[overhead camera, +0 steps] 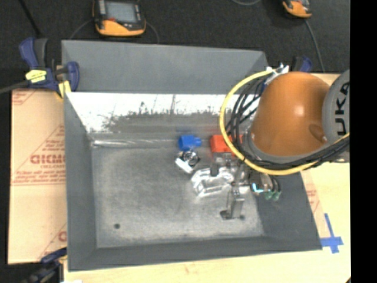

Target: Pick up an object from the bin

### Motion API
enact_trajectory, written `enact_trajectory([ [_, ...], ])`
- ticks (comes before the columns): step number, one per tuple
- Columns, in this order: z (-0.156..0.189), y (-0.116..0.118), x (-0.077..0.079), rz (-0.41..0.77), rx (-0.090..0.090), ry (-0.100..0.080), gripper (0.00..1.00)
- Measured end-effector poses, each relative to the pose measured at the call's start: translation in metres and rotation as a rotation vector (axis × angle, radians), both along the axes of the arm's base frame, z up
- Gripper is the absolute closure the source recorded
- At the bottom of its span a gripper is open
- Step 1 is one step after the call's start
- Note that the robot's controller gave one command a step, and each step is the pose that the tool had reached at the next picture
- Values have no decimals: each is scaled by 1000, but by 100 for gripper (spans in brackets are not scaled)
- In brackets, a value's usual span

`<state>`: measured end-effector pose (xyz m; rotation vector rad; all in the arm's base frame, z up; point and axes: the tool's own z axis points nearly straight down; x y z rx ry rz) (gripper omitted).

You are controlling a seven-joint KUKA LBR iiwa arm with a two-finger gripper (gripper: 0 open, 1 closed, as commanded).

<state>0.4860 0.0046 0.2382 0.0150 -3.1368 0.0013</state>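
Orange cover (288, 117) up top; gripper (235, 207) just right of clear piece (206, 184); we can't tell its grip.

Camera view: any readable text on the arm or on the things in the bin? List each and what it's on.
"UKA": on the grey arm link, in dark letters running up the link; the rest of the word is hidden.
Blue block: no text to be seen.
Red block: no text to be seen.
Silvery clear-wrapped thing: any print is too small and blurred to read.
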Motion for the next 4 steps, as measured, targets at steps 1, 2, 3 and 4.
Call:
enact_trajectory([
  [1,-98,-42,80,216,0,-7,0],
  [2,-171,-61,109,226,0,-7,0],
  [3,-167,-60,110,225,1,-10,100],
  [4,-131,-48,143,1047,2,-8,100],
])
